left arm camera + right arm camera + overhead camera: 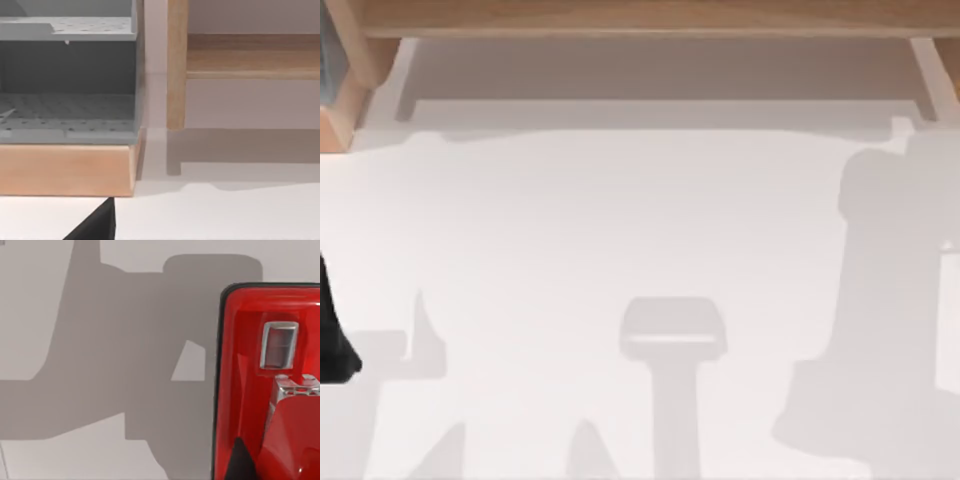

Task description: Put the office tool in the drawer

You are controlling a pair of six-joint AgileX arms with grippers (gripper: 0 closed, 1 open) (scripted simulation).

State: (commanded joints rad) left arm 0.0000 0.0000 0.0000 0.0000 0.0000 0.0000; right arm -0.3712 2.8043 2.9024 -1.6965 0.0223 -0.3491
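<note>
One glossy red stapler-like office tool [260, 390] looms close beneath the right wrist camera.
Jaw state: cannot tell for either gripper; white table [620, 230] lies below.

Counter [620, 220]: plain white, crossed by soft grey shadows. Drawer unit [70, 167]: light wood front and frame, grey interior panels dotted with a fine perforated pattern (wood grain faint). Office tool [250, 390]: glossy red with a thin dark edge and silvery metal insets.
</note>
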